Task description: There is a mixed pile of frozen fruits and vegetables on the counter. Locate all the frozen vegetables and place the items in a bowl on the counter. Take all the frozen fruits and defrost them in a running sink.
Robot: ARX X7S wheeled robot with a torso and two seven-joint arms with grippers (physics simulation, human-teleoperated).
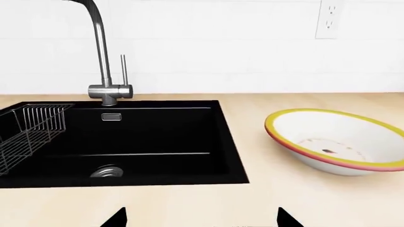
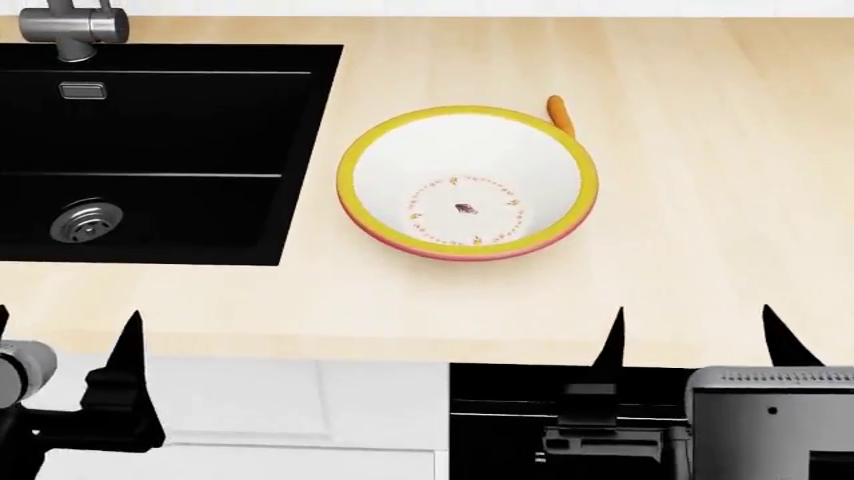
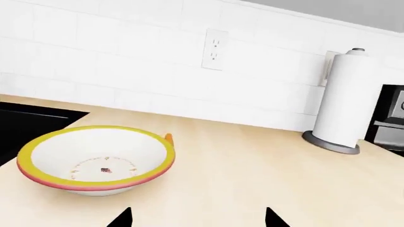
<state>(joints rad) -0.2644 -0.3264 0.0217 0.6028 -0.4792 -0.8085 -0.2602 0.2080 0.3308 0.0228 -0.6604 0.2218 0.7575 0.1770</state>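
bowl [image 2: 400, 215] beside sink [image 2: 160, 130], carrot [image 2: 562, 115] behind

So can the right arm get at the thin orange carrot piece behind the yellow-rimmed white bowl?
Probably not directly: the thin orange carrot piece lies against the far side of the yellow-rimmed white bowl, so the open right gripper must reach over it.

One bowl [image 2: 466, 183] sits on the counter [image 2: 721, 200], with one thin orange piece [image 2: 562, 114] showing behind its rim. There is one sink [image 2: 147, 150] with one tap [image 1: 101, 52], one drain [image 2: 86, 221] and one wire rack [image 1: 28, 135]. One paper towel roll [image 3: 344, 101] and one wall socket [image 3: 215, 49] are in sight, and two tools, left [image 2: 60, 345] and right [image 2: 694, 340].
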